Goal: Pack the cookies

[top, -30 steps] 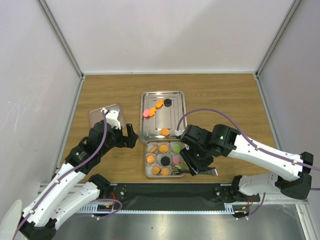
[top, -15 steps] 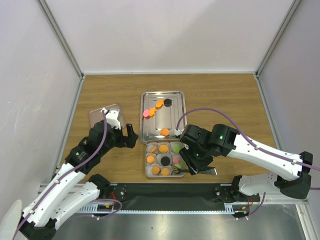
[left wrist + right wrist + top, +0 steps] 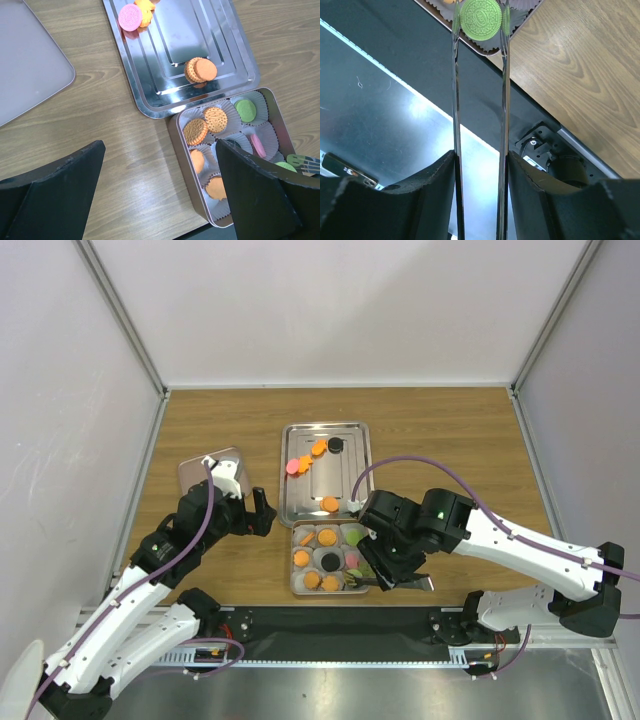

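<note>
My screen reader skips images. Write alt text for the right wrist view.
A green cookie sits between the right gripper's two long thin fingers, over a paper cup at the tin's corner. Wooden table lies to the right, a black strip below.

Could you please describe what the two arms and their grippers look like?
The left arm and right arm both have white links, black joints and a purple cable. The right arm shows a small green light. The left gripper has broad black wedge fingers; the right gripper has long, thin, shiny blades.
</note>
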